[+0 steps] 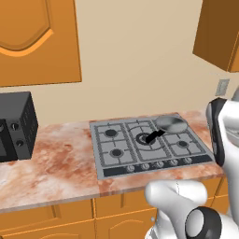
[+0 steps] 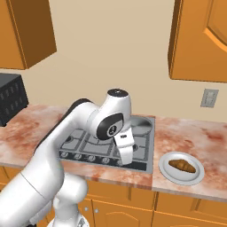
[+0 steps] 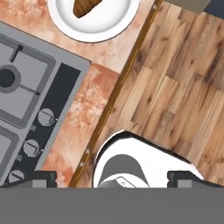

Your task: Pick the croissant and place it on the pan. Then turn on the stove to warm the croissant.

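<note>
Gripper: its two dark fingertips stood spread as wide as they go, with nothing between them; from the hand camera they pointed down past the counter's front edge toward the wooden floor.
Arm: the white Franka arm rose in front of the stove, its wrist hanging over the stove's near right corner, seemingly parked there ahead of a reach to the right.
Croissant: a brown croissant lay on a round white plate, apart from the gripper and untouched.
Plate position: the plate sat on the marbled orange counter just to the right of the stove, near the front edge, likely so the pastry was easy to reach.
Pan: a small grey frying pan rested on the stove's back right burner, black handle angled toward the centre burner; it looked empty, ready to receive the croissant.
Stove: a grey five-burner gas cooktop was set into the counter, with a dark strip of round knobs along its front. No flame was visible.
Microwave: a black microwave stood on the counter well left of the stove.
Progress: judged from the layout, the task had barely started; picking up the croissant looked like the next step.
</note>
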You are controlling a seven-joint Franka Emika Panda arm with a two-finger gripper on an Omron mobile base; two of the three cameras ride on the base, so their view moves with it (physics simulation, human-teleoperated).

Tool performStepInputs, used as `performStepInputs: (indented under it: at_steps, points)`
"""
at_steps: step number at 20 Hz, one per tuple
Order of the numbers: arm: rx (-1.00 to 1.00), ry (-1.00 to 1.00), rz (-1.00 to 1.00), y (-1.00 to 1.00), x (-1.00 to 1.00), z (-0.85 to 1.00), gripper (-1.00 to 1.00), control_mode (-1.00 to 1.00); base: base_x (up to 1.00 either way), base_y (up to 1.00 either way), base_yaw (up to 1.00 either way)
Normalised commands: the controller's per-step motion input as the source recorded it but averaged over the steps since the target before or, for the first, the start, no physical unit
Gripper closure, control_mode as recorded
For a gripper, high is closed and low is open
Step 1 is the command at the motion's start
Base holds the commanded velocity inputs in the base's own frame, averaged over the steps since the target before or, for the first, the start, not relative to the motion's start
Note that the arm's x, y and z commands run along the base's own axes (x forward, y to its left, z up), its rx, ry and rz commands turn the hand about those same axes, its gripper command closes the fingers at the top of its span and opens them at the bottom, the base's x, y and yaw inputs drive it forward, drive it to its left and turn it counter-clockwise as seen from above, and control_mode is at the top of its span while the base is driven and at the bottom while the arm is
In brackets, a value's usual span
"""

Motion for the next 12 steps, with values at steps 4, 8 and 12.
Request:
performStepInputs:
  at_steps: [4, 8, 12]
  points:
    - [0.04, 0.13, -0.07, -0.20, 0.19, -0.03, -1.00, -1.00, 0.00, 0.00, 0.00]
    - [0.06, 0.09, -0.09, -0.21, 0.15, -0.10, -1.00, -1.00, 0.00, 0.00, 0.00]
    - [0.01, 0.08, -0.11, -0.09, 0.07, -0.01, -1.00, -1.00, 0.00, 0.00, 0.00]
